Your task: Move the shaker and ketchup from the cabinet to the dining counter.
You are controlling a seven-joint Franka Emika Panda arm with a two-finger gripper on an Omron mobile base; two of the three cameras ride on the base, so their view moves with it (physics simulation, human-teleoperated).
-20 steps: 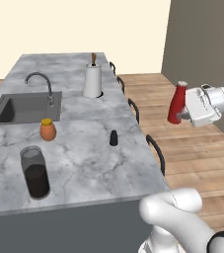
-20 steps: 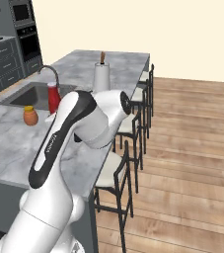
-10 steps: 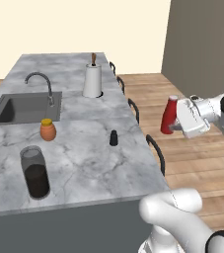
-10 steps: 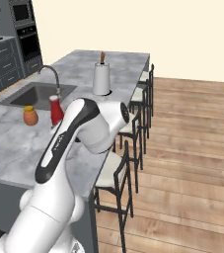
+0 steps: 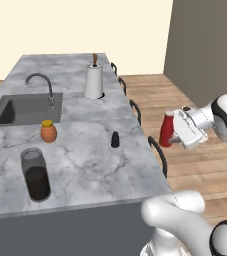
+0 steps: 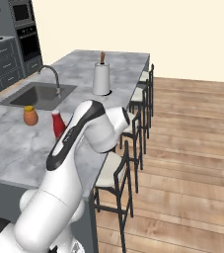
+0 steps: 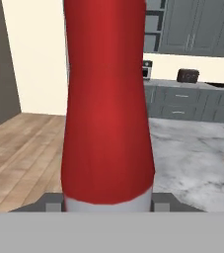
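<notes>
**Ketchup held in the air above the island, shaker standing on the marble**

In the left base view the gripper [image 5: 174,134] sits at the right of the frame, closed around the ketchup [image 5: 167,128], a red bottle carried roughly upright. The bottle is high above the dining counter [image 5: 85,165], near its right-hand edge. The bottle touches nothing but the fingers.

In the right base view the ketchup [image 6: 58,123] shows at centre left, its red body partly hidden behind the white arm, with the marble top behind it. In the hand view the ketchup [image 7: 107,99] rises through the middle of the frame, its pale end at the bottom between the fingers; the orange jar peeks in at the right edge.

The shaker [image 5: 115,139], small and black, stands upright on the dining counter near the middle of the left base frame, well apart from the held bottle. To its left stands the orange jar [image 5: 48,131] with a yellow lid, just below the sink [image 5: 25,109] and its curved faucet [image 5: 41,85]. A dark glass jar [image 5: 35,174] stands at lower left, and a white paper-towel roll [image 5: 94,82] on its holder stands at upper centre.
</notes>
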